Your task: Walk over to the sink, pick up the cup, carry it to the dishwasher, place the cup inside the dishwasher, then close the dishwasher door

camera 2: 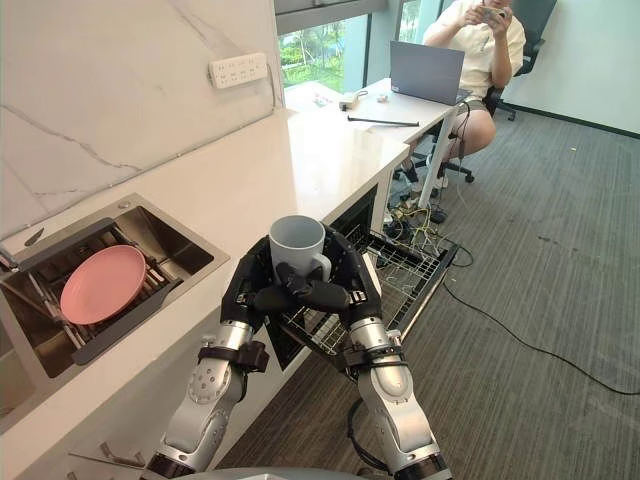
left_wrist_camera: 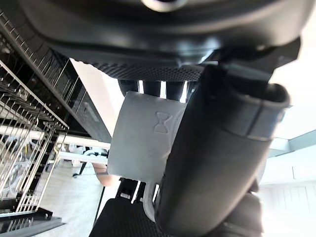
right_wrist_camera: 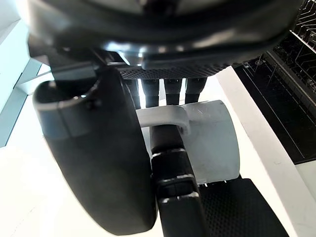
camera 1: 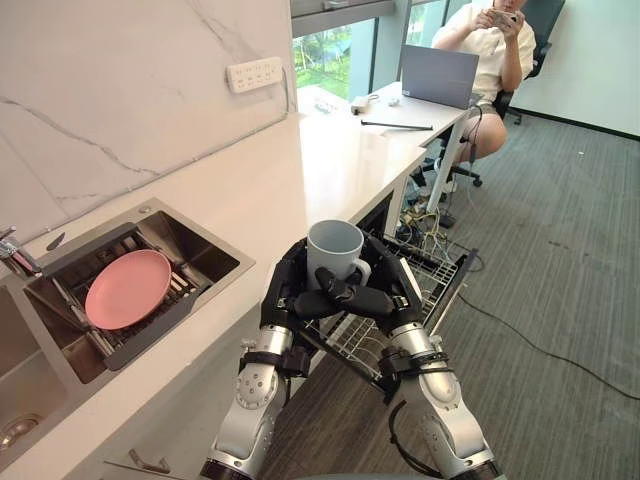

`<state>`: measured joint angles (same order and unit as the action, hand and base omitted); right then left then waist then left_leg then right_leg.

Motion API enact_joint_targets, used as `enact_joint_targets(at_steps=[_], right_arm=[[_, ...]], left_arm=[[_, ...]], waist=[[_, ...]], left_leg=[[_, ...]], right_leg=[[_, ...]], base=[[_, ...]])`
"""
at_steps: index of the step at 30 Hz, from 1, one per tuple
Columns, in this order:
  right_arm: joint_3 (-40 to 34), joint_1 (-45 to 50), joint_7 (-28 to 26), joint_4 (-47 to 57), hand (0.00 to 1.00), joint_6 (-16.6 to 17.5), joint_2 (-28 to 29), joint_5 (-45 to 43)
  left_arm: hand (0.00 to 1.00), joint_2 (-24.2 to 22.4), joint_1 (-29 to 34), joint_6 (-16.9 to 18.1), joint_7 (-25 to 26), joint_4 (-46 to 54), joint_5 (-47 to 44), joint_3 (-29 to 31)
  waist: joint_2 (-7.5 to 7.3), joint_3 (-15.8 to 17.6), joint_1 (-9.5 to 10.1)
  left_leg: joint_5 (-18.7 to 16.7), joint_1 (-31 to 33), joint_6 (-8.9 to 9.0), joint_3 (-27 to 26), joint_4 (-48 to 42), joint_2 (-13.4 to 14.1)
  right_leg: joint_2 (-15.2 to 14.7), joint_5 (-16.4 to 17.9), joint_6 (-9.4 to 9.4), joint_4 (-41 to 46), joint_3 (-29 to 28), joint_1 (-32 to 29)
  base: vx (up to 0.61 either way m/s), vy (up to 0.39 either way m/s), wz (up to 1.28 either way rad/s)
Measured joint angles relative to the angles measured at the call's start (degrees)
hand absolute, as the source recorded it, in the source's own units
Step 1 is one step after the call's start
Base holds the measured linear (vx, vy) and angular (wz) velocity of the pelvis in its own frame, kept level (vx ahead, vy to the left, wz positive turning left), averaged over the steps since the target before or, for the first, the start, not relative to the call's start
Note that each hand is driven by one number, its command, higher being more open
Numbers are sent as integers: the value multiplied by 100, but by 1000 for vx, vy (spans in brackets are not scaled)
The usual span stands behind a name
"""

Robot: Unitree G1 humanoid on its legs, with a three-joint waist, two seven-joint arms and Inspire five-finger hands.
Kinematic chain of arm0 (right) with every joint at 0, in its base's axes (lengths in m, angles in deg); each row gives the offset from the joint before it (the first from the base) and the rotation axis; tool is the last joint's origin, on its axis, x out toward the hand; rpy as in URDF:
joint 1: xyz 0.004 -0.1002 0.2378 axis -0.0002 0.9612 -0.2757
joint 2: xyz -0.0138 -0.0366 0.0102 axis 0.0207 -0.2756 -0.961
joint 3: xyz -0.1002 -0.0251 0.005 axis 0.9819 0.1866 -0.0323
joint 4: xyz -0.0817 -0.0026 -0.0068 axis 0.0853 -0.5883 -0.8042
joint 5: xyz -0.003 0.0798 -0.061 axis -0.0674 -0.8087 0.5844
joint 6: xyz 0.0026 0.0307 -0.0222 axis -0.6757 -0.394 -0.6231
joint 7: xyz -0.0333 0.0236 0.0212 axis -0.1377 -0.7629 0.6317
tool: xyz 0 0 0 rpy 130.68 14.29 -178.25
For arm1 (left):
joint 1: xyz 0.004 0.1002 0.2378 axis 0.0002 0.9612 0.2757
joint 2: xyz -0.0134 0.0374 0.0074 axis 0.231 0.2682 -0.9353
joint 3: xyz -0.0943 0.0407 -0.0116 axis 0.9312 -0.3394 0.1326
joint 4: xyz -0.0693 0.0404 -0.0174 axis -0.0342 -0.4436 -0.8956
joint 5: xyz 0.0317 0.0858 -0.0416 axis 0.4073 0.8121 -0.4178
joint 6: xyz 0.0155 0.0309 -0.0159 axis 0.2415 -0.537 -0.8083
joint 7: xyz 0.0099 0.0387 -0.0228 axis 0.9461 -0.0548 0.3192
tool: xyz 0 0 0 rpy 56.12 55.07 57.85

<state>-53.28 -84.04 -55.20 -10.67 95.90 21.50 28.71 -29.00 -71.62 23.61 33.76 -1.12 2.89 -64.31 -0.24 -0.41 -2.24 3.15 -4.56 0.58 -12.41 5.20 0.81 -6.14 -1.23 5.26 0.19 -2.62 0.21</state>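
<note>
Pale grey ceramic cup (camera 1: pixel 334 250) upright, squeezed between both palms for steadiness | left hand (camera 1: pixel 283 292), right hand (camera 1: pixel 402 290) curled round it | silver wire dishwasher rack (camera 1: pixel 440 275) waits open below hands

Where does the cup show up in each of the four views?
Left eye view: cup at centre, upright, clasped between left hand and right hand.
Right eye view: cup slightly left of centre.
Left wrist view: cup beside the thumb.
Right wrist view: cup past the thumb.
Shared landmark: wire dishwasher rack.
</note>
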Motion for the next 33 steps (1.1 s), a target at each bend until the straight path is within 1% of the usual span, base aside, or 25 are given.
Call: enact_joint_targets(at_steps=[3,7,9,11,15,17,21,24,26,29,33], right_arm=[[-236,0,24,-13,30,-9,33,73],[-884,0,97,-12,30,-11,153,175],[-1191,0,164,-7,30,-11,190,255],[-1509,12,234,21,30,-11,189,273],[-1862,75,268,193,30,-10,193,276],[-1936,115,263,255,30,-7,192,276],[-2080,347,227,282,30,4,193,329],[-2250,498,202,143,30,3,192,346],[-2420,499,197,-129,30,3,186,347],[-2536,501,194,-510,30,2,127,359],[-2578,479,210,-978,30,-1,42,568]], left_arm=[[90,-4,87,0,-230,10,-2,-65],[90,-9,296,-1,-446,83,-1,-29],[90,-12,389,-2,-487,132,-1,74],[90,-18,547,-4,-513,326,-1,320],[90,-25,735,1,-555,584,-4,680],[90,-26,805,0,-593,601,-20,717],[90,-28,1216,-3,-939,548,-120,687],[90,-25,1413,-27,-1124,121,-115,616],[90,-12,1504,-99,-1252,-452,-112,621],[90,60,1679,-167,-1294,-1039,-86,626],[90,221,1689,-209,-1327,-1844,252,748]], waist=[[-3,-2,8],[-6,-6,4],[-10,-10,4],[-16,-14,-3],[-19,-12,11],[-21,-11,23],[-44,-5,52],[-48,-2,77],[-54,2,76],[-80,18,73],[-85,63,117]], left_leg=[[4,0,2,7,-16,0],[4,0,2,8,-17,5],[4,0,2,8,-17,8],[2,0,4,7,-17,15],[-2,1,8,7,-17,19],[-5,3,10,7,-17,19],[-11,58,17,12,-15,25],[-9,95,14,28,-16,24],[-9,127,14,44,-16,27],[-8,168,13,69,-17,48],[-5,299,9,115,-18,42]], right_leg=[[0,-1,-1,-1,6,4],[5,-3,-2,-9,8,10],[8,-8,-4,-18,8,13],[14,-18,-8,-37,8,24],[15,-20,-8,-44,10,30],[14,-20,-8,-47,10,30],[10,-19,-6,-53,16,-21],[5,-20,-2,-54,34,-36],[4,-20,-2,-60,51,-48],[3,-24,-5,-95,77,-52],[0,-27,-2,-110,128,-152]], base=[[0,0,0],[0,0,0],[0,0,0],[0,0,0],[0,0,0],[0,0,0],[0,0,0],[0,0,1],[-5,-8,4],[-11,-21,5],[-18,-20,7]])
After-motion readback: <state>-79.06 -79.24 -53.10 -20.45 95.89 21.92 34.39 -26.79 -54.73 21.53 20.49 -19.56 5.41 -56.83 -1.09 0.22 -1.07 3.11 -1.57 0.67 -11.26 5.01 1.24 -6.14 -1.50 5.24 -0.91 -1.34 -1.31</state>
